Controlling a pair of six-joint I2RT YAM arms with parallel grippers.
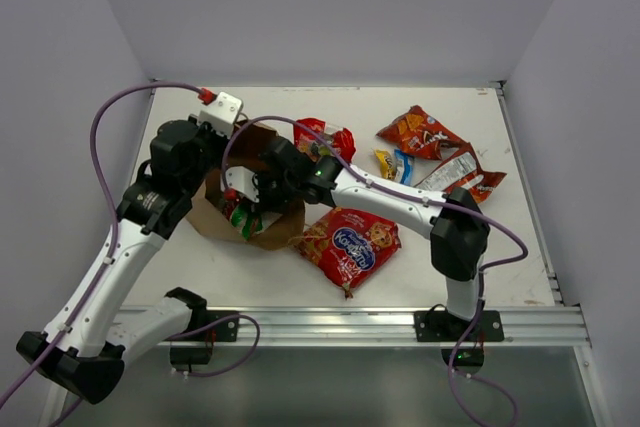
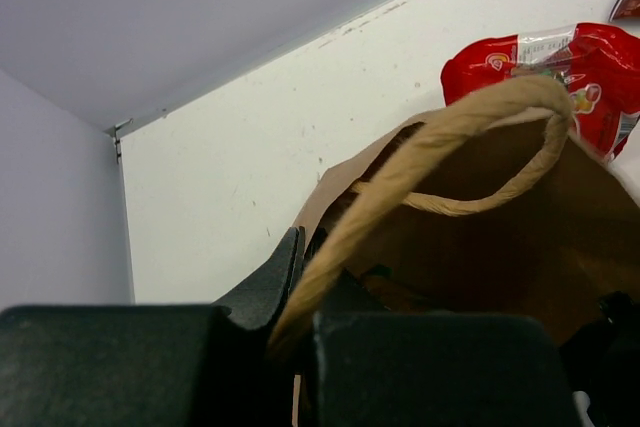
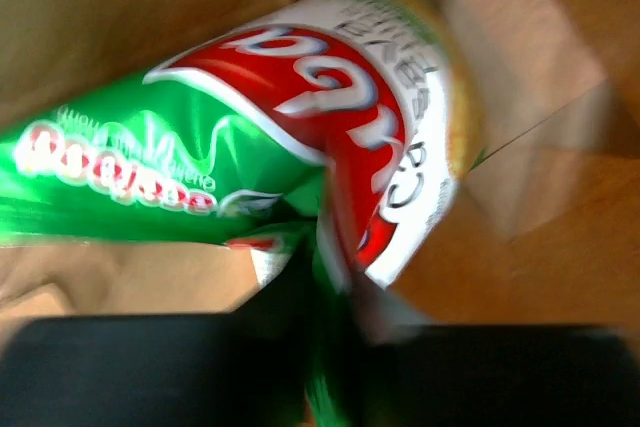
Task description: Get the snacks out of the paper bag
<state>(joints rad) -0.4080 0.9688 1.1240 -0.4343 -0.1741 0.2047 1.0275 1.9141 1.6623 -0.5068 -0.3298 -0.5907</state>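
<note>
Five crinkly foil snacks lie out on the white table (image 1: 240,272): a big red packet (image 1: 350,242) with a blue logo, a red packet (image 1: 325,137) just behind the bag, an orange-red packet (image 1: 420,130), a red-and-white packet (image 1: 468,175) and a small yellow-and-blue packet (image 1: 392,164). My left pincer (image 2: 300,322) pinches the brown kraft paper bag (image 1: 270,232) by its twisted loop handle (image 2: 440,137). My right pincer (image 1: 245,205) sits in the bag's mouth, clamped on a glossy green-and-white packet (image 3: 200,177).
</note>
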